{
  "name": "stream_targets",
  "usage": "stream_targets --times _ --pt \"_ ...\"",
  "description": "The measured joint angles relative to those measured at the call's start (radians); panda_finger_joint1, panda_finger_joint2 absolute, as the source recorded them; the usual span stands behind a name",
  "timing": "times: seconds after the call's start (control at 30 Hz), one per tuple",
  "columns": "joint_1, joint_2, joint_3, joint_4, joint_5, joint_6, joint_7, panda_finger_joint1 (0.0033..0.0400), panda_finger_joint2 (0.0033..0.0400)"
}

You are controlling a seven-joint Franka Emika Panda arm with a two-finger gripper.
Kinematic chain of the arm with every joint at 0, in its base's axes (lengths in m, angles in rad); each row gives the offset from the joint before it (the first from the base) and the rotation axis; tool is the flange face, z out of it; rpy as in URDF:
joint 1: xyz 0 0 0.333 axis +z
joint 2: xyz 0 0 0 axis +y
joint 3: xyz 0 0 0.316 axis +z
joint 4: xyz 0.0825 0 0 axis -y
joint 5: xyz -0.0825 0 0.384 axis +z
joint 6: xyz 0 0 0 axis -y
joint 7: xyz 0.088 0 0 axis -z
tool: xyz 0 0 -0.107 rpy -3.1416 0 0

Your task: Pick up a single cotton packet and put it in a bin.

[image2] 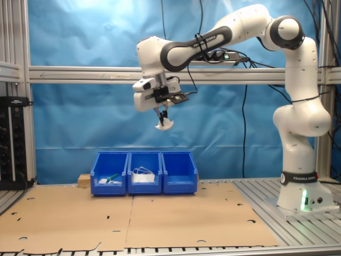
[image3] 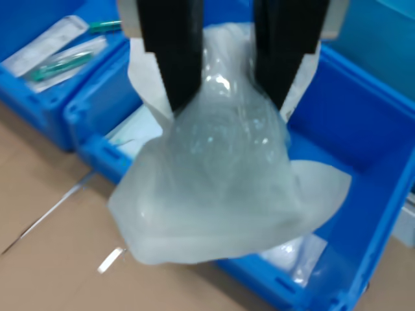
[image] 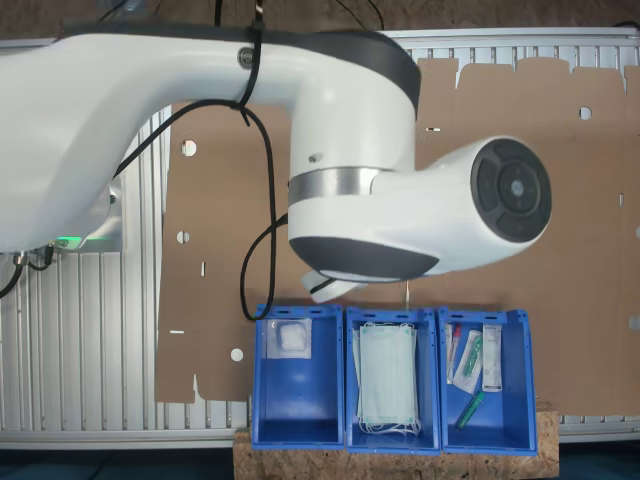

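My gripper point(image2: 162, 117) hangs high above the row of blue bins, shut on a cotton packet point(image2: 164, 125). In the wrist view the two black fingers point(image3: 172, 58) pinch the top of the crinkly clear packet point(image3: 227, 188), which sags below them. It hangs over the edge between the middle bin and the end bin point(image3: 363, 136), and a second cotton packet point(image3: 299, 256) lies on that end bin's floor. In the first exterior view that lying packet point(image: 290, 338) is in the bin point(image: 298, 420) at the first exterior view's left. The arm hides the gripper there.
Three blue bins stand side by side on a board. The middle bin point(image: 392, 440) holds pale green face masks point(image: 387, 380). The third bin point(image: 488, 440) holds long printed sachets point(image: 475, 360). Brown cardboard point(image2: 133, 218) covers the table in front of them.
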Motion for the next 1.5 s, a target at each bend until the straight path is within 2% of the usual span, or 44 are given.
stream_targets --times 0.07,0.3,0.6,0.73,0.97,1.5 --pt "-0.003 -0.003 -0.014 -0.006 -0.004 0.006 -0.005 0.0051 0.0051" --pt "-0.03 -0.004 -0.121 -0.036 -0.028 0.062 -0.039 0.0052 0.0052" --pt "-0.06 0.005 -0.246 -0.05 -0.041 0.142 -0.113 0.0052 0.0052" --pt "-0.063 0.006 -0.279 -0.057 -0.043 0.163 -0.139 0.0052 0.0052" --pt "-0.065 0.009 -0.305 -0.065 -0.045 0.188 -0.174 0.0052 0.0052" --pt "-0.065 0.014 -0.311 -0.067 -0.046 0.219 -0.228 0.0052 0.0052"
